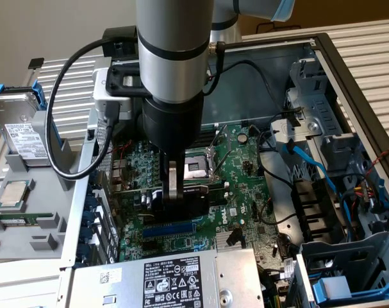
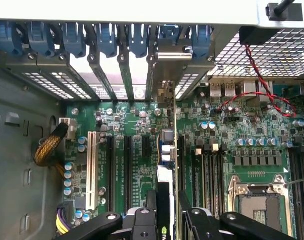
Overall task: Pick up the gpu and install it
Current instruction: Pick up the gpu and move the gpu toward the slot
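**Green thin-board gpu (image 2: pixel 166 175) clamped on edge in my claw (image 2: pixel 168 205)**

My jaws are pinched narrow on the card, holding it upright so its lower edge can meet a long black slot on the large green motherboard (image 2: pixel 242 135). Its silver bracket (image 2: pixel 164 95) faces the rear openings. The open grey metal computer case (image 1: pixel 336 77) contains that board, cables and drive cages.

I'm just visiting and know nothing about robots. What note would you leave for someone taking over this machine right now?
Gripper: closed on the graphics card.
Card: held on edge over the green main board inside the computer case, with its metal bracket at the rear slot openings.
Done: card picked up and lined up over the board.
Left: I can't tell whether it is fully seated; the gripper has not yet let go.
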`<state>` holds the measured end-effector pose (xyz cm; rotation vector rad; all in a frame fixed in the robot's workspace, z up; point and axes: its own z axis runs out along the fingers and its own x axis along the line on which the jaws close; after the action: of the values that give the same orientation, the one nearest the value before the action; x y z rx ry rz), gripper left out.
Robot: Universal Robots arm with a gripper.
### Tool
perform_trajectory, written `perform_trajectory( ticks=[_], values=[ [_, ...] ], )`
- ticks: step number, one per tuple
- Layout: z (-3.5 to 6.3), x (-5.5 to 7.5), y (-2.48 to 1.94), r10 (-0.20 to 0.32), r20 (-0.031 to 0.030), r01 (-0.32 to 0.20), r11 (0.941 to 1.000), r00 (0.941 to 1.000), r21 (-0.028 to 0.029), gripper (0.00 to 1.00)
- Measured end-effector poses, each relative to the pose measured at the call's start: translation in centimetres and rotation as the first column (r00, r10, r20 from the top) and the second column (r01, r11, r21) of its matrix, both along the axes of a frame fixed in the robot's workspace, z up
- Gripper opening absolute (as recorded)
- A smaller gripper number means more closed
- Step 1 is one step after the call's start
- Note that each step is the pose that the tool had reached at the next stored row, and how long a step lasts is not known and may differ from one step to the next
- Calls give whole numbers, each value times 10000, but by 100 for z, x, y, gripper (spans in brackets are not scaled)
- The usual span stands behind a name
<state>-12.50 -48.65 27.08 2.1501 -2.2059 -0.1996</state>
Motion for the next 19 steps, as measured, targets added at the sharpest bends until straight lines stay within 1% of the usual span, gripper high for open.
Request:
perform_trajectory(
  ticks=[10,19],
  values=[
    [0,7,-21,-8,-4,8,10000,10000,-7,27],
    [-4,7,-23,-72,-4,72,10000,10000,-18,27]
  ],
)
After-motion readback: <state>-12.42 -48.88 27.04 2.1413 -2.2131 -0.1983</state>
